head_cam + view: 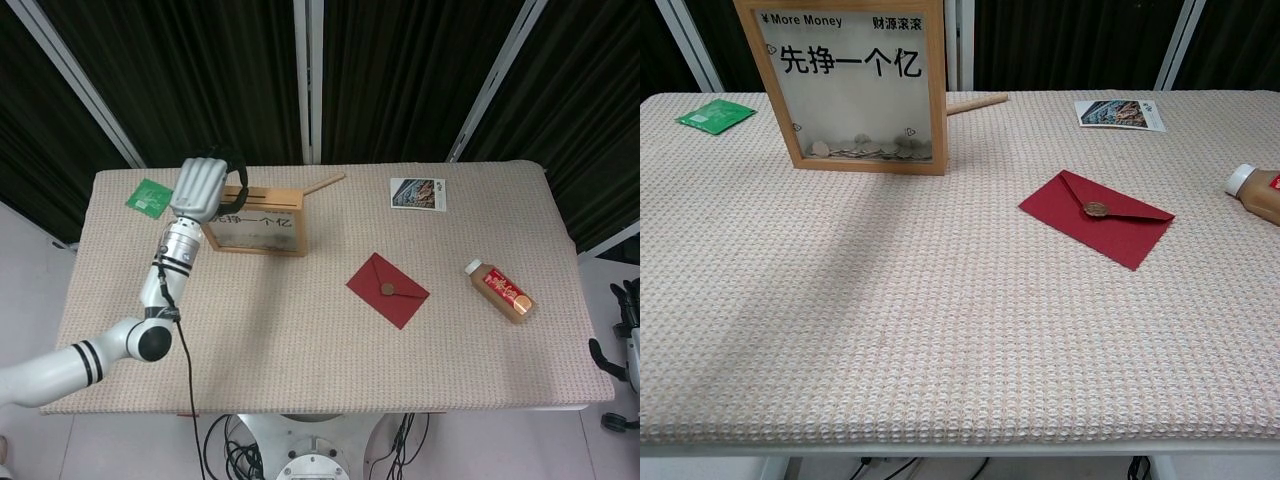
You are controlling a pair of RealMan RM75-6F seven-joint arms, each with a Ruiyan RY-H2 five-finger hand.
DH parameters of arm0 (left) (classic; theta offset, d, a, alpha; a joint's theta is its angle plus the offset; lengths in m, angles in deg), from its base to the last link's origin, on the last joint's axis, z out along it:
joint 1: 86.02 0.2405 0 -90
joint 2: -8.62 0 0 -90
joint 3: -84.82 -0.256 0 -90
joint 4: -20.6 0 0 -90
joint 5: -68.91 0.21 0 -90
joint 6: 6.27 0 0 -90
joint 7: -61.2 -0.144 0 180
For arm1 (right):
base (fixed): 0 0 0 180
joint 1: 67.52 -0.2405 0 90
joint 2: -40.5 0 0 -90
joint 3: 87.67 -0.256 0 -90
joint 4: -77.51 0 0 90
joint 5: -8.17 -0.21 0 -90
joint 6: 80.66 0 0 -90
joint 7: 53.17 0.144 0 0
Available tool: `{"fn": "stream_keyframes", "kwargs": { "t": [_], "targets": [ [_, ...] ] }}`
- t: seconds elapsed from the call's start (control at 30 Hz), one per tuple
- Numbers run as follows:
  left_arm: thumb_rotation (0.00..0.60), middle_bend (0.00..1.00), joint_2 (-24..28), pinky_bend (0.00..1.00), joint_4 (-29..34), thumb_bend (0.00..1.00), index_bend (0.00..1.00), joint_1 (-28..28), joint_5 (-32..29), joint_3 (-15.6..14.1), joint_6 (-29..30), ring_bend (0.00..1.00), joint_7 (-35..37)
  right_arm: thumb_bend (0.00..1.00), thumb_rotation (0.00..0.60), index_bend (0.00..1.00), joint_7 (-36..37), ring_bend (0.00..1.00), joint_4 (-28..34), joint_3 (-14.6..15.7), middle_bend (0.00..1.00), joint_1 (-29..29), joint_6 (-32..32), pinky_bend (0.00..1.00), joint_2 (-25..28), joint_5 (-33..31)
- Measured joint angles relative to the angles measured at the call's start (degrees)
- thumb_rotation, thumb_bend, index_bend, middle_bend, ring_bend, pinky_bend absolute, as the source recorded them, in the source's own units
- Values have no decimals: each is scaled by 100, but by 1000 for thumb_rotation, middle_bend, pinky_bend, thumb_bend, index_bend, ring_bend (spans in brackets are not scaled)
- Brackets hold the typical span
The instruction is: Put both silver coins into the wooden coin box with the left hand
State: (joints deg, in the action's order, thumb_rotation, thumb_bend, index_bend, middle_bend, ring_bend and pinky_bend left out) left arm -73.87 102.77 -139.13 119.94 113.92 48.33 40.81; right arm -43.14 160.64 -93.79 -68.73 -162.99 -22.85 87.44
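The wooden coin box stands upright at the back left of the table, with a slot in its top edge. Through its clear front I see several coins lying at the bottom. My left hand hovers over the box's top left corner, its back toward the camera and its dark fingers curled down over the top edge. What the fingers hold is hidden. No loose silver coin shows on the table. Only a sliver of my right hand shows, at the far right beside the table.
A green packet lies left of the box and a wooden stick behind its right end. A red envelope lies mid-table, a drink bottle to its right, and a photo card at the back right.
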Motion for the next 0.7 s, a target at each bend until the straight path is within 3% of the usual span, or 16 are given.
{"fn": "stream_keyframes", "kwargs": {
  "t": [0.23, 0.7],
  "targets": [
    [600, 324, -110, 287, -224, 493, 666, -195, -375, -169, -67, 184, -139, 303, 600, 0, 261, 0, -274, 17, 0, 4, 90, 0, -79, -25],
    [600, 324, 30, 285, 2, 496, 680, -297, -848, -326, -13, 184, -167, 303, 600, 0, 411, 0, -440, 30, 0, 18, 92, 0, -149, 5]
  ]
}}
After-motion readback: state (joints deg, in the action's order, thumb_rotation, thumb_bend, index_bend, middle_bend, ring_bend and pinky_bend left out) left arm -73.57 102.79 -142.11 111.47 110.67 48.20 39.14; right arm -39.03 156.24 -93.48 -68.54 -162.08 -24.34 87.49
